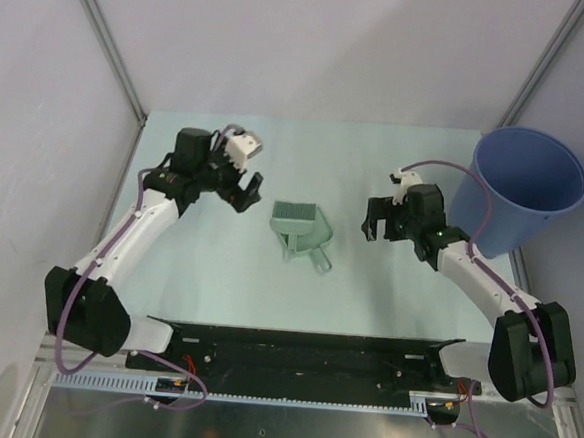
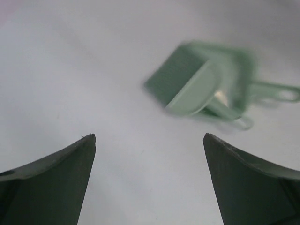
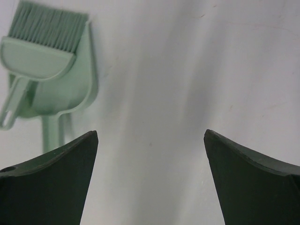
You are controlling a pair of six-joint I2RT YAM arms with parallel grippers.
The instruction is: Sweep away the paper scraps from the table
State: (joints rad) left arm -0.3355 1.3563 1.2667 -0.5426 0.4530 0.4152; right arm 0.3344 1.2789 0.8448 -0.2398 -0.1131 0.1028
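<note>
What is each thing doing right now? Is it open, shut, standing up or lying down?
Left tool, open, holding nothing.
Right tool, open, holding nothing.
Brush, lying in the dustpan, not held.
Dustpan, flat on the table, not held.
Bucket, standing upright, top open.

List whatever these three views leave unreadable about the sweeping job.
1. Paper scraps: none shows in any view; whether they are too small or out of frame cannot be told.
2. Blue bucket: in the top view, its own wall hides its floor.
3. Brush and dustpan: blurred in the left wrist view, with one handle cut by the right edge.
4. Dustpan handle: in the right wrist view, its end runs behind a finger of the right gripper.
</note>
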